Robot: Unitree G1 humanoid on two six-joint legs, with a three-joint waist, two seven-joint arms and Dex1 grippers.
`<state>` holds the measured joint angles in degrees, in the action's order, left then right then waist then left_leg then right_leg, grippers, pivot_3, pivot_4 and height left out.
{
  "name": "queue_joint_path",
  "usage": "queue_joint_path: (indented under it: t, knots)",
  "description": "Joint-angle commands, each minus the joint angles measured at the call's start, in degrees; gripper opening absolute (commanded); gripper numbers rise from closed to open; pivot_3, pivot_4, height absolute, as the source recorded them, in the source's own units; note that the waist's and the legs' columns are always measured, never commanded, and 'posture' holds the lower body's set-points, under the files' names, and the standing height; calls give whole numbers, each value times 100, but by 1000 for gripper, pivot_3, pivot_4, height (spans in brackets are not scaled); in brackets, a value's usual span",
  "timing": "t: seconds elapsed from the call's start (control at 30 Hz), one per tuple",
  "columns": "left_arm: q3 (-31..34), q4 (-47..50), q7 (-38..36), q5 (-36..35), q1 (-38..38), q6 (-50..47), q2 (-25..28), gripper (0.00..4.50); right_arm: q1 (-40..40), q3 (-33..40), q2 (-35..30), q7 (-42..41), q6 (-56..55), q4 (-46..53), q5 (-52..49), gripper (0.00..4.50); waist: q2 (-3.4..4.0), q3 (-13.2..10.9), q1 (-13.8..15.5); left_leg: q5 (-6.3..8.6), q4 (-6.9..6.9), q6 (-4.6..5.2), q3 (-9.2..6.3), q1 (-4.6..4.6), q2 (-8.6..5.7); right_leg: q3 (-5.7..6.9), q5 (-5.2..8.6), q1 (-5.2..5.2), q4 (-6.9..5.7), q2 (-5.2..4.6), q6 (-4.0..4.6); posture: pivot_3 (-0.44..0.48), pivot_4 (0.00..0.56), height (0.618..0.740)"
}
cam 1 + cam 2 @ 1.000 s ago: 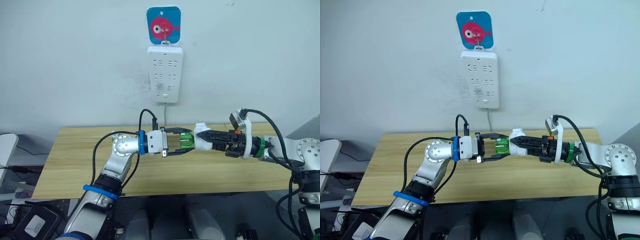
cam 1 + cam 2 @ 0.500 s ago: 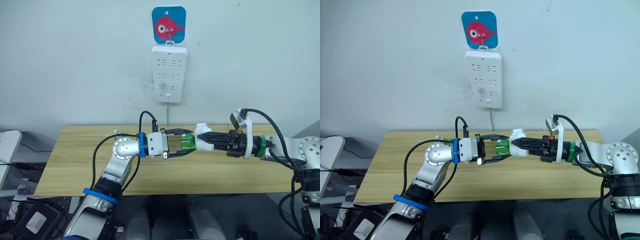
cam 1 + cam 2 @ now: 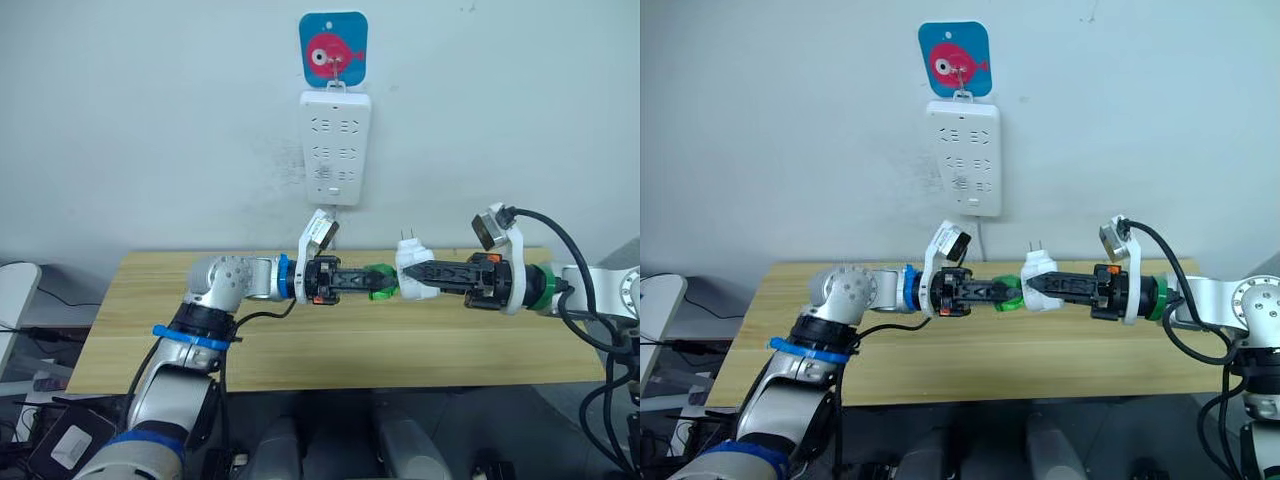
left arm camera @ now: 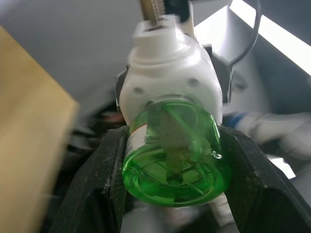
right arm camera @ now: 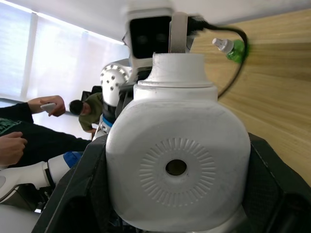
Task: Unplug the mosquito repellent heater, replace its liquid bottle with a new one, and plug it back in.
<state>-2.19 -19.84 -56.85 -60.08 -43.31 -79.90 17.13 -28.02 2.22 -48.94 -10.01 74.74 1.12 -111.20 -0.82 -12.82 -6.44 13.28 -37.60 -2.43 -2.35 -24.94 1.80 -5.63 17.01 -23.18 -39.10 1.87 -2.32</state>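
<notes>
We are gripping mosquito repellent heater (image 3: pixel 412 272) firmly in right gripper (image 3: pixel 418 276); left gripper (image 3: pixel 368 281) clamping green bottle (image 4: pixel 171 150). Advising twisting along shared axis, holding heater steady.

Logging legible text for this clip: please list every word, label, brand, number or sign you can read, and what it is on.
No text can be read in these pictures.
Blue wall hook plate: a pink fish picture, no words.
Power strip: marks by its sockets and button, too small to read.
Green bottle: a white and red label edge, too blurred to read.
Heater: a vent hole with moulded lines, no lettering.
</notes>
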Motion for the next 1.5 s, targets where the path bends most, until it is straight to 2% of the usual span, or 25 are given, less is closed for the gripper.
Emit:
queue_joint_path:
  t: [0.03,0.07,0.13,0.3,0.4,0.47,0.6,0.63,0.7,0.73,0.77,0.87,0.97,1.17,1.4,1.43,1.5]
  knots:
    - [518,25,215,-101,84,-92,8,2283,42,-207,-105,-193,151,386,-161,2988,0,0,-3,0,0,0,0,0,1,-1,0,0,-1,0,0,-124,202,740]
    - [562,61,271,-100,140,-99,-28,2283,49,-208,-114,-185,106,377,-172,2988,1,0,-2,-1,4,-1,1,1,1,-2,-1,-1,-2,0,1,-127,202,740]
    - [695,141,350,-168,227,-166,-96,3028,81,-171,-82,-141,-24,327,-180,2988,0,0,18,-1,7,-2,0,1,2,-1,-1,-1,-1,-2,1,-131,201,740]
    - [1085,586,742,-239,629,-255,-161,4492,133,1,32,2,-241,47,-180,2988,1,0,26,-2,5,-3,6,1,-2,-6,-1,-1,-1,-12,1,-136,202,740]
    - [1510,1078,1131,-366,989,-235,-104,4500,184,137,0,73,-296,-117,-180,2988,0,0,20,-2,1,-4,13,1,-3,-14,-3,-1,0,-17,-3,-142,203,740]
    - [1678,1773,1432,-261,1312,128,-53,4500,260,285,-21,162,-334,-264,-180,2988,0,0,21,-2,0,-4,11,1,-1,-12,-3,-1,-1,-17,-3,-139,204,740]
    - [1075,3418,1021,998,2151,2118,463,4500,372,464,-127,212,-280,-420,-180,2988,1,0,52,-2,5,-5,16,2,-2,-16,-9,0,0,-18,8,-120,204,740]
    - [683,3626,730,1753,2410,3156,719,4500,370,484,-133,227,-274,-442,-180,2988,1,0,59,-2,6,-5,17,4,-2,-17,-18,0,0,-20,23,-116,204,740]
    - [-130,3545,211,3627,2886,6127,1125,4500,330,506,-98,260,-264,-507,-180,2988,4,2,81,-2,8,-6,27,8,-6,-24,-20,0,2,-20,25,-107,207,740]
    - [-405,3254,249,4523,2988,7769,1216,4500,302,506,-64,264,-246,-528,-180,2988,5,3,103,-2,13,-6,37,15,-7,-33,-20,2,3,-21,27,-101,206,740]
    - [-562,2919,282,5076,3008,9019,1229,4500,275,493,-26,272,-228,-531,-180,2988,4,3,143,-3,18,-6,47,19,-8,-41,-21,2,8,-24,28,-101,206,740]
    - [-871,1892,585,6031,2772,11520,1122,4500,179,421,73,292,-161,-513,-180,2988,4,2,195,-3,22,-6,68,19,-8,-63,-24,-2,14,-30,24,-90,207,740]
    - [-959,944,1337,6970,2188,13215,854,4500,82,357,193,322,-85,-507,-180,2988,1,1,242,-7,22,4,85,17,-7,-81,-31,-5,16,-56,7,-87,213,740]
    - [-1051,-193,2474,8083,1226,14349,459,4500,12,279,375,343,34,-407,-180,2988,-3,-2,258,-3,9,33,109,7,-25,-105,-60,-5,31,-82,-46,-97,220,740]
    - [-1358,-679,3010,8463,811,14801,439,4500,-48,276,418,377,54,-427,-180,2988,-3,-2,168,-2,9,35,103,7,-22,-98,-61,-6,21,-82,-46,-115,222,740]
    - [-1393,-726,3062,8499,771,14805,440,4109,-47,279,423,378,55,-419,-180,2988,-3,-2,160,-2,9,35,104,7,-23,-98,-61,-6,20,-82,-46,-116,222,740]
    - [-1463,-860,3116,8460,705,14721,432,3621,-37,287,432,377,56,-390,-180,2988,-4,-2,147,-3,6,36,104,7,-24,-99,-61,-6,18,-82,-47,-121,223,740]
